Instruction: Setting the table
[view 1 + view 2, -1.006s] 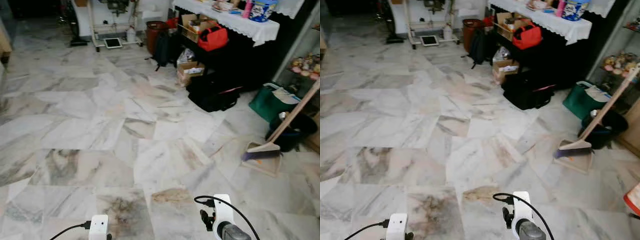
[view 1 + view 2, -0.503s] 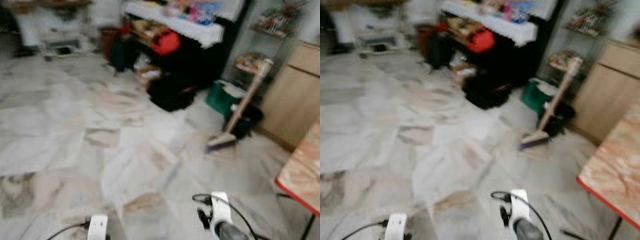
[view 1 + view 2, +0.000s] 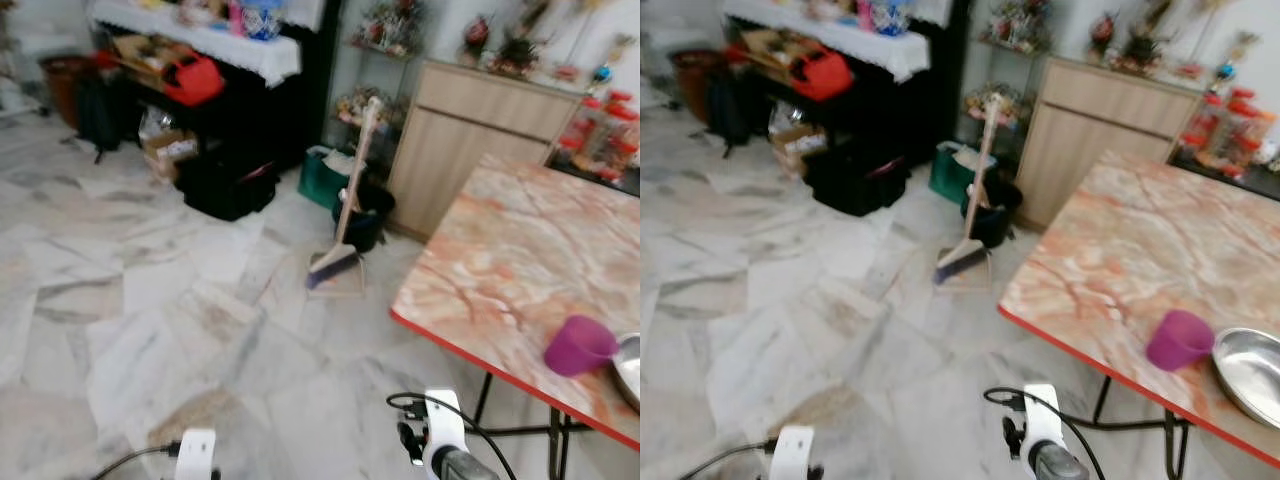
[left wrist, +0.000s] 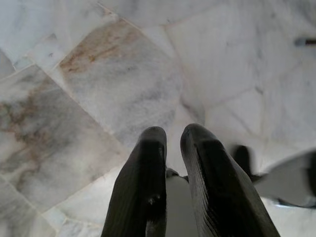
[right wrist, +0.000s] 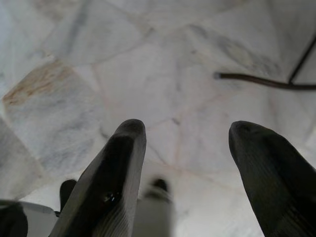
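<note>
Two things sit on the table (image 3: 1120,260), a marbled pink-and-cream top with a red edge on dark metal legs, standing to the robot's right on the marble floor (image 3: 150,300). Both lie near the table's front edge: a shallow steel bowl (image 3: 1248,372) and, just beside it on the left, a purple cup (image 3: 1178,340), upright; whether they touch I cannot tell.

Behind the table stands a wooden cabinet (image 3: 470,140) with ornaments along its top. Left of it, a dark shelf unit under a white lace cloth (image 3: 215,45) holds a red bag (image 3: 195,78) and cardboard boxes, with a black bag (image 3: 225,185) on the floor in front. Between shelf and cabinet a broom (image 3: 345,215) leans, its head on a dustpan, next to a black bucket (image 3: 365,215) and a green bag (image 3: 322,178).

Both arms hang low over the floor. In its wrist view, the left gripper (image 4: 173,136) points down at the tiles with its fingers nearly together, a narrow gap between them and nothing in it. The right gripper (image 5: 187,131) has its fingers spread wide apart, empty, above pale tiles and the table's thin dark foot rail (image 5: 266,81).
</note>
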Motion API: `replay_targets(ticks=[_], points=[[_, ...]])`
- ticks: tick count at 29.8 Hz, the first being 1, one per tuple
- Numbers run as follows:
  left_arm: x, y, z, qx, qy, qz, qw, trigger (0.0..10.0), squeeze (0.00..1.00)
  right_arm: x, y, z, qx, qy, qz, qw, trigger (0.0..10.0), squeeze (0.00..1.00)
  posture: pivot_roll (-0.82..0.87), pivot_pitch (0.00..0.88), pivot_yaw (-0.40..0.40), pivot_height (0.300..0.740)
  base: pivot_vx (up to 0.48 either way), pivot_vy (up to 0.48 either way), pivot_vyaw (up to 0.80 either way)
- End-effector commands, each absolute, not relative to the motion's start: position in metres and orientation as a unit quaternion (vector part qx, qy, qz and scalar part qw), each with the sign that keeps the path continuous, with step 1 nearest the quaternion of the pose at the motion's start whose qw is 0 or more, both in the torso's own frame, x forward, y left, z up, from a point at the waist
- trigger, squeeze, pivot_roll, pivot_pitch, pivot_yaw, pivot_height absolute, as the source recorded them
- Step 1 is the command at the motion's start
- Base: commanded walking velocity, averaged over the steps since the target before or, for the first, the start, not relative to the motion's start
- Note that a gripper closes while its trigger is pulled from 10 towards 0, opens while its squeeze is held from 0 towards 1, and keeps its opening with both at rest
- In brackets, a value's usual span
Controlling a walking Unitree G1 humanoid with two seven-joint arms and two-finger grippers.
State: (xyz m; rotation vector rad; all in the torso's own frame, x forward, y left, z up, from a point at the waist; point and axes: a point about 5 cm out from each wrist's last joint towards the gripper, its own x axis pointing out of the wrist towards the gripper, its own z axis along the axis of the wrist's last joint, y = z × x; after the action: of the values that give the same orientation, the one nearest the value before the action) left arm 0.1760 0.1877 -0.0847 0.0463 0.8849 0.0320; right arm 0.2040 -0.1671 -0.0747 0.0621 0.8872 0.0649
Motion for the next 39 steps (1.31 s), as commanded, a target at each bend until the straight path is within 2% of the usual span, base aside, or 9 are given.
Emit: replay_targets(ticks=[1, 25, 27, 29, 39], points=[[0.176, 0.177, -0.086, 0.02, 0.43, 0.003, 0.903, 10.0, 0.0, 0.208, -0.176, -0.071, 0.024, 0.422, 0.021, 0.906, 10.0, 0.0, 0.0, 0.0, -0.059, 0.74, 0.0, -0.48, -0.72], [0.176, 0.177, -0.086, 0.02, 0.43, 0.003, 0.903, 10.0, 0.0, 0.208, -0.176, -0.071, 0.024, 0.422, 0.021, 0.906, 10.0, 0.0, 0.0, 0.0, -0.059, 0.74, 0.0, -0.48, -0.72], [0.175, 0.18, -0.087, 0.0, 0.435, 0.028, 0.9, 10.0, 0.0, 0.211, -0.174, -0.07, 0.032, 0.421, 0.011, 0.906, 10.0, 0.0, 0.02, 0.0, -0.067, 0.74, 0.0, 0.0, -0.69], [0.195, 0.185, -0.075, 0.006, 0.387, 0.028, 0.922, 10.0, 0.0, 0.211, -0.173, -0.07, 0.038, 0.413, 0.011, 0.91, 10.0, 0.0, 0.03, 0.0, -0.064, 0.74, 0.0, 0.0, 0.0], [0.215, 0.188, -0.061, 0.008, 0.342, 0.035, 0.939, 10.0, 0.0, 0.209, -0.17, -0.071, 0.042, 0.414, 0.012, 0.909, 10.0, 0.0, 0.03, 0.0, -0.049, 0.74, 0.0, 0.0, 0.0]])
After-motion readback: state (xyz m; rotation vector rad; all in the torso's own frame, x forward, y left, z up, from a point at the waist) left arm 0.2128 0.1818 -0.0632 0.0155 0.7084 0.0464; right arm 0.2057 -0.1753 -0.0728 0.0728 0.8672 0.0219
